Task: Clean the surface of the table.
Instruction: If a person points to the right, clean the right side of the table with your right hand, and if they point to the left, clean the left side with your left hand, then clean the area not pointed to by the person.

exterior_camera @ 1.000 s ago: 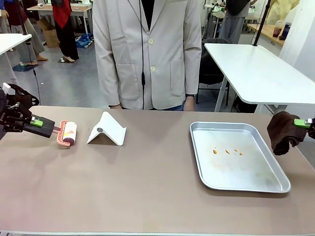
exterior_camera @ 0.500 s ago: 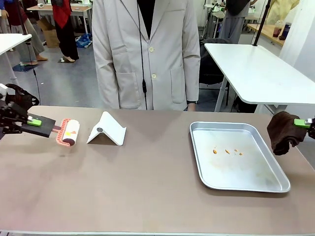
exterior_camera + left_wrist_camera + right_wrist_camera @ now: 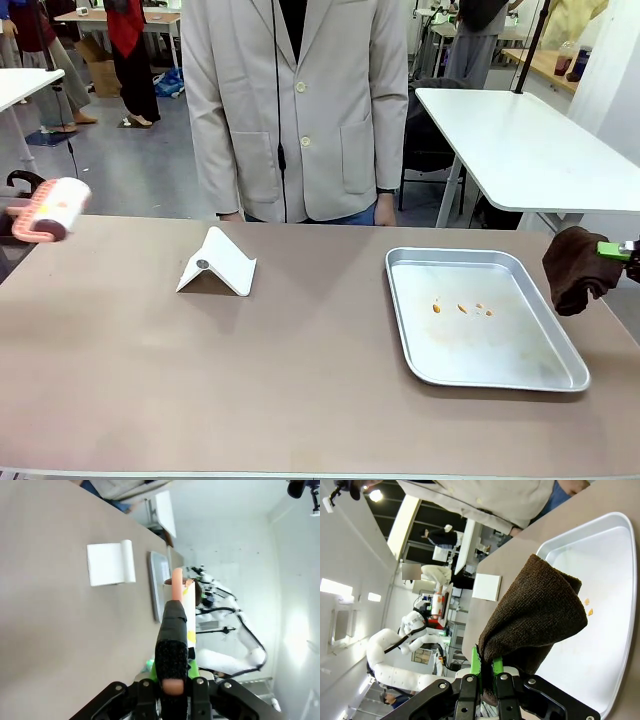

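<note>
Two things lay on the brown counter (image 3: 300, 400), which spanned the foreground: a folded white stand (image 3: 218, 264) left of centre and a metal tray (image 3: 400, 262) with orange crumbs (image 3: 462, 308) at right. The left fingers (image 3: 146, 694) clamped a roller (image 3: 55, 208) at the counter's left edge. The right fingers (image 3: 468, 685) pinched a brown cloth (image 3: 575, 268) beside the tray. A person (image 3: 300, 110) stood at the far side, with a white table (image 3: 520, 140) behind.

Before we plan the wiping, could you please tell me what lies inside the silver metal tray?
The rectangular silver metal tray holds a few small orange crumbs. In the right wrist view, the dark brown cloth covers part of its floor.
</note>
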Controlling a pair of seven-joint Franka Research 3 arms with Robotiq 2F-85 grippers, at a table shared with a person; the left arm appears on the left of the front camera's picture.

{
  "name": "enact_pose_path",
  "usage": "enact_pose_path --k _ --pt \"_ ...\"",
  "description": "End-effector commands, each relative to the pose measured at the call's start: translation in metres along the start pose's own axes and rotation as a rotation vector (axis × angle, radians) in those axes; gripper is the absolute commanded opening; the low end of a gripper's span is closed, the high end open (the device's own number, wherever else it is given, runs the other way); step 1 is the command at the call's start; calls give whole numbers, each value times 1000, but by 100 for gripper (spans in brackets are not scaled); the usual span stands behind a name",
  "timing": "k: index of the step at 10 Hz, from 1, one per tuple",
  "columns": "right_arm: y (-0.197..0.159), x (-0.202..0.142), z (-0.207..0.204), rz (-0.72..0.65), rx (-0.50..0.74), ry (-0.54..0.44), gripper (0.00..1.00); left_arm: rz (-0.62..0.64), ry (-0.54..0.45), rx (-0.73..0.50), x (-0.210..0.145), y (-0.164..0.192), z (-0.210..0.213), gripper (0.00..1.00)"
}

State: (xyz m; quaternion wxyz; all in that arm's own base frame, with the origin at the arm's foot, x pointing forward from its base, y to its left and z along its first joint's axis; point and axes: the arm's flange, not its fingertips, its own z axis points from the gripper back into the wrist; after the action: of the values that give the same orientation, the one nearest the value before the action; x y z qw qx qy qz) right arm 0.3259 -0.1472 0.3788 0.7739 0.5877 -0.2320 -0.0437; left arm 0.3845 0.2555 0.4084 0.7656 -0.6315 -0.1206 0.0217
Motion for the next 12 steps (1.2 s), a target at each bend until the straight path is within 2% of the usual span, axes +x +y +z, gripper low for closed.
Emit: enact_pose_path --k 1,2,3,6,7,12 --pt "5 0 1 -1 3 -1 8 114 -58 -74 8 -4 45 22" --pt "5 0 1 -1 3 -1 8 161 -140 -99 6 -4 68 22" --pt "5 0 1 -1 3 -1 8 195 -163 -89 0 1 89 22" --pt "5 0 1 -1 3 -1 8 215 -144 -103 -3 20 127 22" --pt "5 0 1 -1 3 -1 8 206 -158 -61 -12 15 110 22" --pt "5 0 1 -1 3 -1 8 206 -158 -61 -12 15 110 22"
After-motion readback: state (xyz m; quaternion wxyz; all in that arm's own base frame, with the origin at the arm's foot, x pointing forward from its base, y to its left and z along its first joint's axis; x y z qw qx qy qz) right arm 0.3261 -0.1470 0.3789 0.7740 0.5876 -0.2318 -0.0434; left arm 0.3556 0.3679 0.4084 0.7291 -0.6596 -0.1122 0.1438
